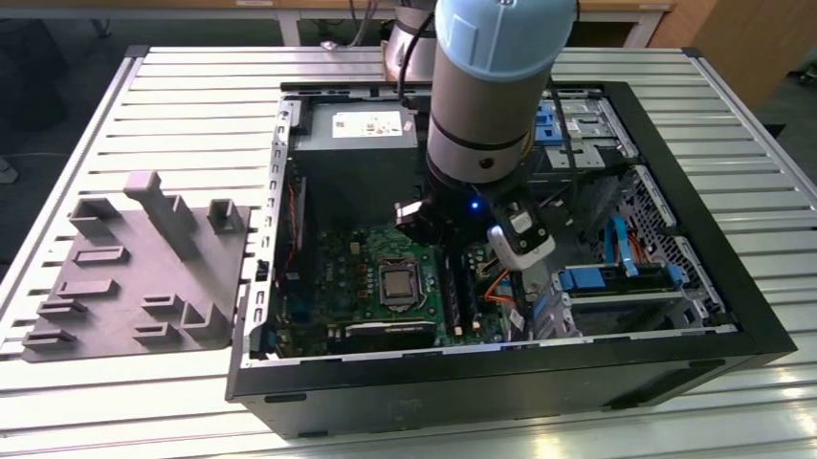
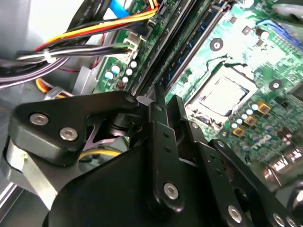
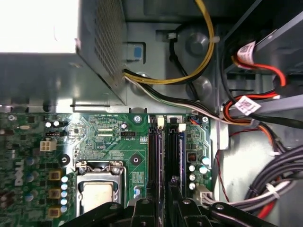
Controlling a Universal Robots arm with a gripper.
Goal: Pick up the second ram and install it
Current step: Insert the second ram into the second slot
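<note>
The gripper [image 2: 166, 101] hangs low over the motherboard [image 3: 104, 137], just beside the CPU socket [image 3: 97, 194], on the side where the long black sockets [image 3: 173, 156] run. Whether it is clamped on anything or released, I cannot tell; its tip sits right over those sockets in both wrist views. A thin dark strip that I take for the ram [image 3: 154, 161] stands edge-up in the socket line nearest the CPU socket, running straight out from under the gripper. Whether it is fully seated or only resting in the slot cannot be judged. A pale latch shows at the far end of each socket line.

As a judgement, the pick-up looks done and the work is at the installing step: the arm [image 1: 492, 86] reaches down into the case, beside the CPU socket, not out at the tray.

The open case [image 1: 715, 277] holds the motherboard, with a grey power supply [image 1: 351, 153] beyond the CPU socket. Yellow and black cables [image 3: 156, 80] loop from the power supply toward the sockets. A drive bay with blue parts [image 1: 600, 279] lies past the sockets from the CPU socket. Well apart from the CPU socket, outside the case, a grey tray [image 1: 128, 277] with upright holders rests on the slatted table [image 1: 191, 86].
</note>
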